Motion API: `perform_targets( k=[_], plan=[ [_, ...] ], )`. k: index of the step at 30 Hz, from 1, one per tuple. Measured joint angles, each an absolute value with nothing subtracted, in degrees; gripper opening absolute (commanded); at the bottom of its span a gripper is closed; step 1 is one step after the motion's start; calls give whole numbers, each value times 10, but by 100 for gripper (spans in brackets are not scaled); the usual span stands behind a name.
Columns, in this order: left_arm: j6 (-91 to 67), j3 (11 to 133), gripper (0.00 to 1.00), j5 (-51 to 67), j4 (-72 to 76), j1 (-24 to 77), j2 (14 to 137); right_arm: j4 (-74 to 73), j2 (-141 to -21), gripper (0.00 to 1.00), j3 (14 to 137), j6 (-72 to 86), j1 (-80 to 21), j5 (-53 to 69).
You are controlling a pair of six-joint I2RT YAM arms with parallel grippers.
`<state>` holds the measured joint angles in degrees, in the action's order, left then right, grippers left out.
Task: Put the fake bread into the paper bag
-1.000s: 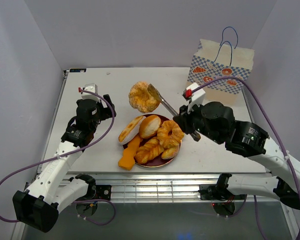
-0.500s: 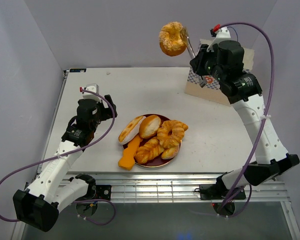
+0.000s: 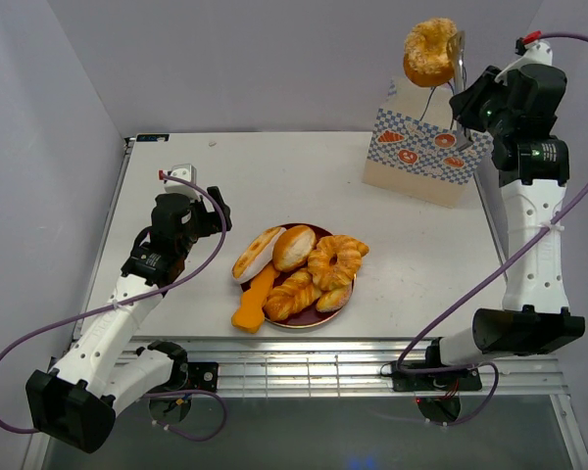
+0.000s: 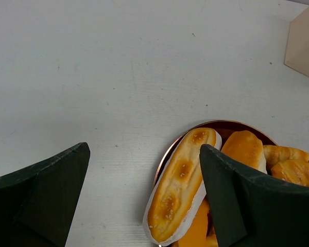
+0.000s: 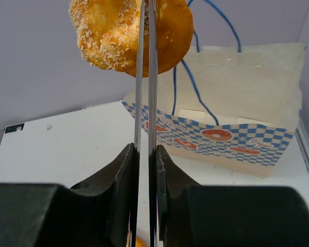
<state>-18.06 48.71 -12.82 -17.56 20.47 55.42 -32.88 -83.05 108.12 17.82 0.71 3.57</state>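
The right gripper (image 5: 144, 154) is clamped on metal tongs (image 5: 146, 77). The tongs pinch one seeded bun (image 5: 118, 31), held high above the bag (image 5: 221, 128). The bag stands open on the tabletop (image 3: 274, 176), with its blue cords rising from its mouth. The rest of the bread (image 3: 304, 269) is heaped on a plate (image 4: 232, 123), well apart from the bag. The left gripper (image 4: 144, 149) has its jaws apart and empty. It hangs over the side of the plate away from the bag.

The step in hand looks like the drop. To do it well, centre the bun over the bag's mouth, clear of the cords. Lower it past the rim before easing the tongs. The bag is light paper and would likely tip if the tongs or the bun snag a cord or its wall.

The top view shows the bun's height and the whole layout, but not whether the bun is truly over the opening. The right wrist view shows the open mouth lying below and beyond the bun, and the blades nearly together through the bun. The left wrist view shows only a corner of the bag. It also shows a long roll overhanging the plate's rim.
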Motion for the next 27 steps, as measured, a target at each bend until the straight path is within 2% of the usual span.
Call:
perform_targets(
  k=[4, 16, 27],
  plan=[
    [-181, 487, 98, -126, -176, 205, 554, -324, -817, 8, 1073, 192, 54, 41],
    [-181, 487, 98, -123, -176, 205, 554, -282, -703, 8, 941, 236, 152, 37],
    [-180, 487, 98, -103, -175, 205, 555, -265, -719, 8, 860, 238, 168, 47]
  ],
)
